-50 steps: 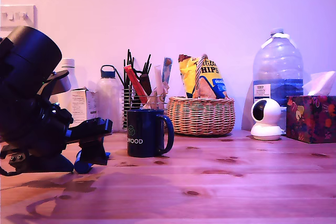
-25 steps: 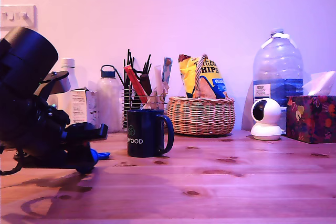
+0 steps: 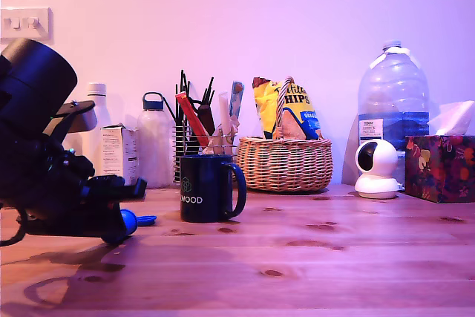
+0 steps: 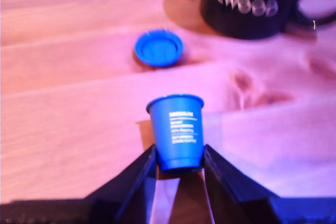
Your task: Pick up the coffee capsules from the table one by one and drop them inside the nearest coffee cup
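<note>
The exterior view sits low, almost at table (image 3: 312, 257) height, looking level across the wood toward the back wall (image 3: 297, 20). The wrist view looks down along the gripper (image 4: 178, 174) at the tabletop from close range. Both views share the dark mug (image 3: 206, 188) (image 4: 252, 1), blue capsule and flat blue lid.

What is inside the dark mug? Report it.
Nothing can be confirmed. The exterior view shows the mug side-on, so its wall hides the interior; the wrist view crops its rim. The blue capsule and flat blue lid are outside: one between the tool fingers, one lying on the table.
</note>
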You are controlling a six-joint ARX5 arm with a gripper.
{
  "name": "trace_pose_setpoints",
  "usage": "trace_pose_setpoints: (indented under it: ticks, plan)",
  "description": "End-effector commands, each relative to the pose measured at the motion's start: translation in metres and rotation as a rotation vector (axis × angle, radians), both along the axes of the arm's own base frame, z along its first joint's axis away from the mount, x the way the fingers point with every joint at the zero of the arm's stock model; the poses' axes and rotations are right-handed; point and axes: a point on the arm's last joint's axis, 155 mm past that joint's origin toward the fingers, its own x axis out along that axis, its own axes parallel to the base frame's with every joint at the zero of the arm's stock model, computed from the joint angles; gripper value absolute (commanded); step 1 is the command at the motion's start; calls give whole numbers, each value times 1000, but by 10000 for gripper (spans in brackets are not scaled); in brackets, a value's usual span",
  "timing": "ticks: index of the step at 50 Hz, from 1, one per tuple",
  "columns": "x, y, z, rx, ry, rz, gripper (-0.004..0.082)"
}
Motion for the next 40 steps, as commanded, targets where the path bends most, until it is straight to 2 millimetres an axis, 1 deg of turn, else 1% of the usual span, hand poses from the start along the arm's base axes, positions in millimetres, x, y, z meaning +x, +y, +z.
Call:
trace_pose_setpoints:
  ticks: [1, 8, 16, 21, 25, 31, 36, 40]
  plan:
    - [4, -9, 29, -4, -71, -35, 157]
    - [-2, -10, 50, 30, -102, -74, 157]
    - [-6, -8, 80, 13, -149, -77, 157]
    - [-6, -9, 101, -2, -201, -86, 157]
    - [-8, -13, 114, -23, -230, -106, 157]
    - [-10, -16, 124, -45, -252, -124, 157]
    - [-10, -19, 127, -56, -255, -139, 157]
    - [-11, -26, 130, -71, -250, -172, 157]
